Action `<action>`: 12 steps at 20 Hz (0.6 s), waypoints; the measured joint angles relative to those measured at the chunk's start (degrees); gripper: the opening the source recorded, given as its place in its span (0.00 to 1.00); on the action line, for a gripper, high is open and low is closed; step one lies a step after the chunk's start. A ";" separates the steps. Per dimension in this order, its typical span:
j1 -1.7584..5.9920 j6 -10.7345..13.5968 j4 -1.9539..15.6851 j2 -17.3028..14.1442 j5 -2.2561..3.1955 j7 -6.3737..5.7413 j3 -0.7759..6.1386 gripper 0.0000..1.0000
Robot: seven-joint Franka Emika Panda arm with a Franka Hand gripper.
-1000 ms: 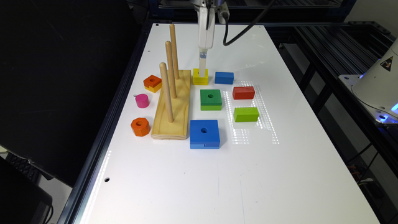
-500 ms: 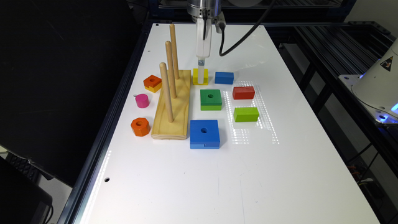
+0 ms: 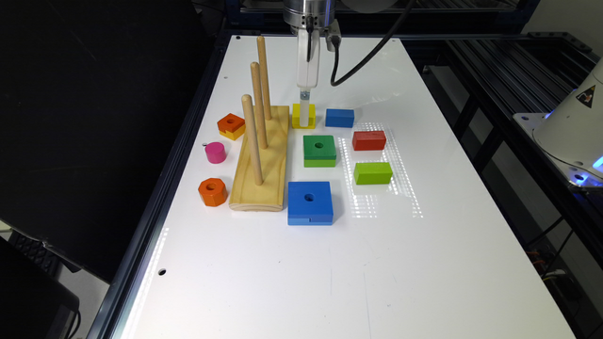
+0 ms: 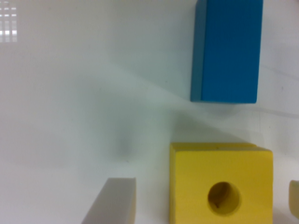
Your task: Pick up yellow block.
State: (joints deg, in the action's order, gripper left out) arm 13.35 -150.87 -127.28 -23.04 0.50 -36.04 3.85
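I have the end effector (image 3: 305,117) down around the yellow block (image 3: 303,115), fingers (image 4: 114,203) spread wide either side, not closed. The block sits on the bench (image 3: 292,263) (just beside the peg base (image 3: 264,160)). Squeezing and lifting remain.

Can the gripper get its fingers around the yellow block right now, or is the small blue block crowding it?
Probably yes. The gripper is open, one finger on each side of the yellow block. The small blue block sits clear of it, with bare table between.

Block (image 3: 297,116) sits between pegboard (image 3: 262,160) and brick (image 3: 339,118).
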 joint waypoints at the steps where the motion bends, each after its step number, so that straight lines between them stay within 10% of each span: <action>1: 0.00 -0.07 0.00 -0.19 0.00 0.00 0.00 1.00; 12: -0.05 -0.15 0.26 -0.58 0.00 0.00 0.14 1.00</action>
State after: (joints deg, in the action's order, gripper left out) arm 13.30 -151.03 -127.02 -23.62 0.50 -36.04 4.00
